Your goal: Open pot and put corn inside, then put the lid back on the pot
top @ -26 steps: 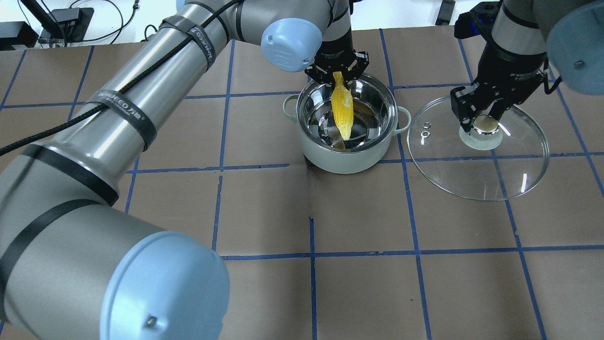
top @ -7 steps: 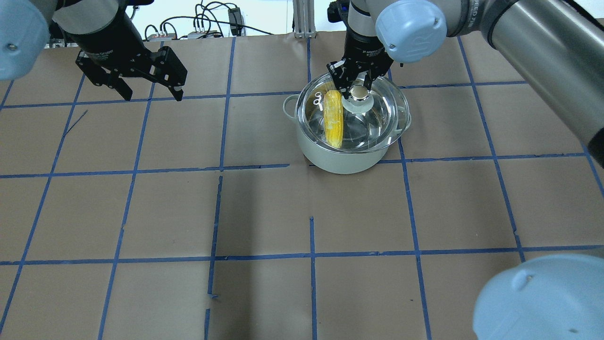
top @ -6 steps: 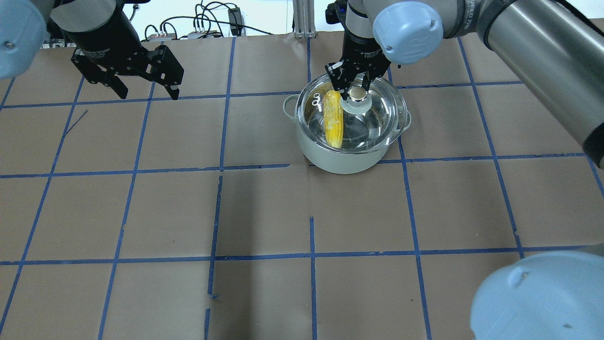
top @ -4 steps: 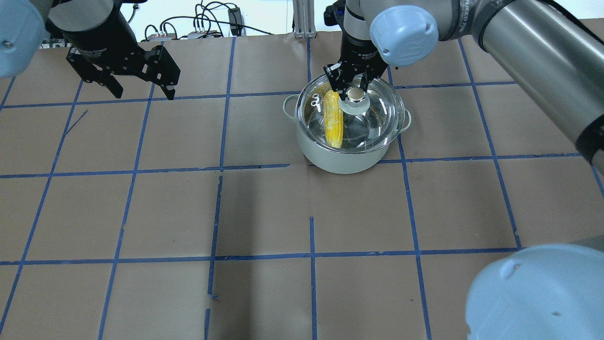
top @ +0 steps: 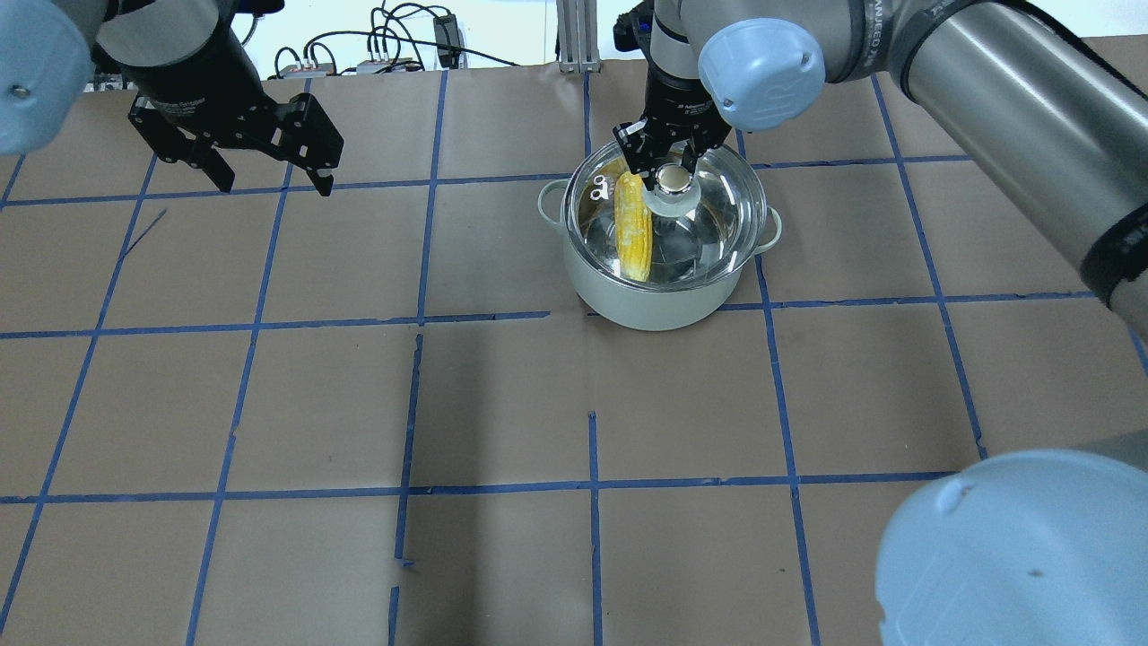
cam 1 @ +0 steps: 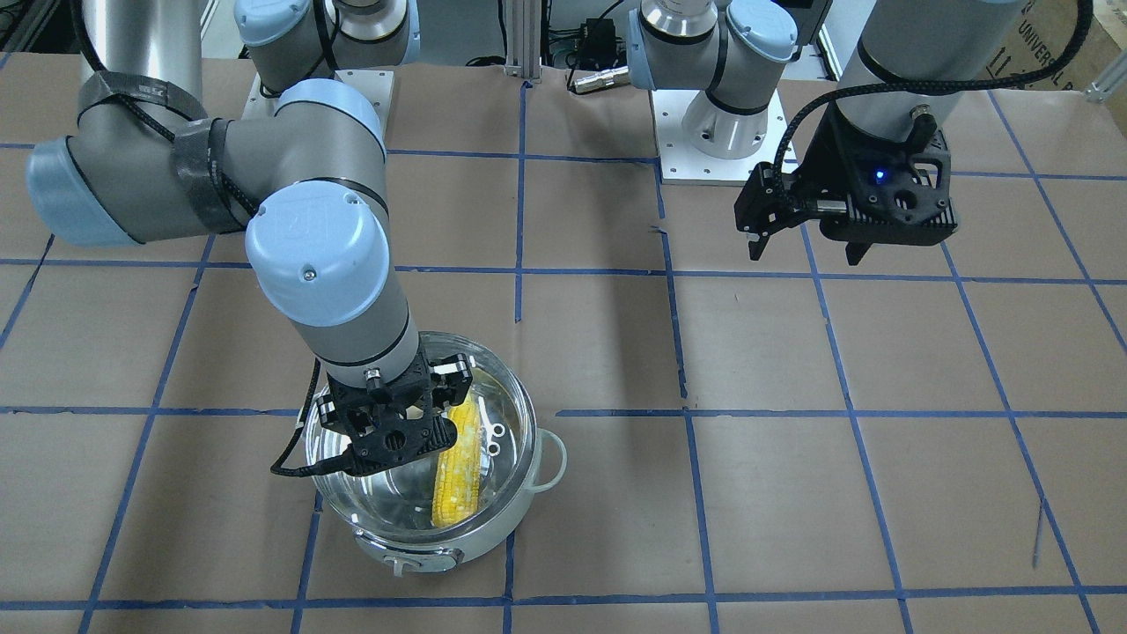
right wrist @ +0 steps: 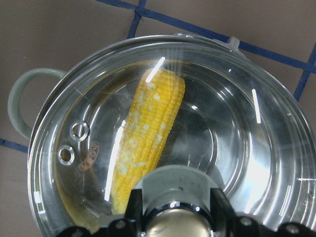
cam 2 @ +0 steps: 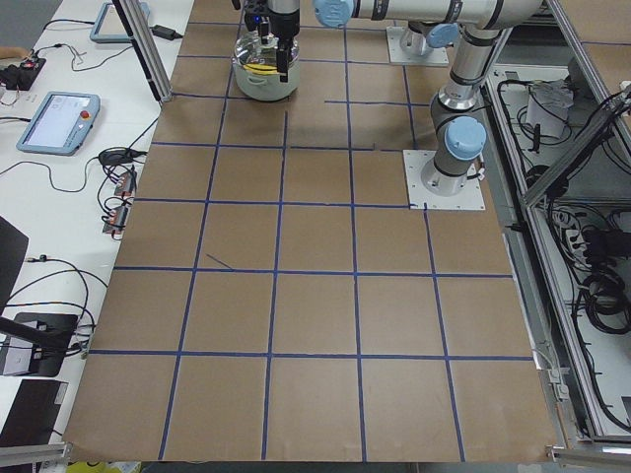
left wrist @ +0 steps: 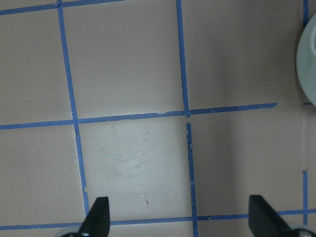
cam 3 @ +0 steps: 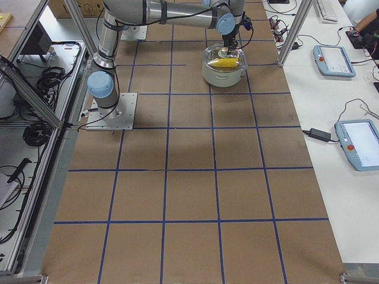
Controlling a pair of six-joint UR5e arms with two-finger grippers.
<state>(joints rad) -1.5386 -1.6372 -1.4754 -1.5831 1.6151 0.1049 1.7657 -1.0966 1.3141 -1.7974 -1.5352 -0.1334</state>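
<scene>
Pot (top: 655,305) sat near table's (top: 502,404) far edge, abt mid-length. Lid (top: 722,211) lay over its rim; if not seated all round, letting go could tip or slide it. Corn (top: 633,224) leaned inside, under the glass; its high end might prop lid. R gripper (top: 674,173) was clenched on lid, so a skewed pull-off could drag it. L gripper (top: 272,184) hung spread, empty, toward far-left corner.

Robotics lab: grid-taped table (top: 502,404), teach pendants (cam 3: 334,59), cables (top: 395,40).

Lid (right wrist: 242,123) on pot (right wrist: 17,98), corn (right wrist: 148,133) beneath; right end effector (right wrist: 175,207) straddles knob (right wrist: 173,228), grip unclear.
</scene>
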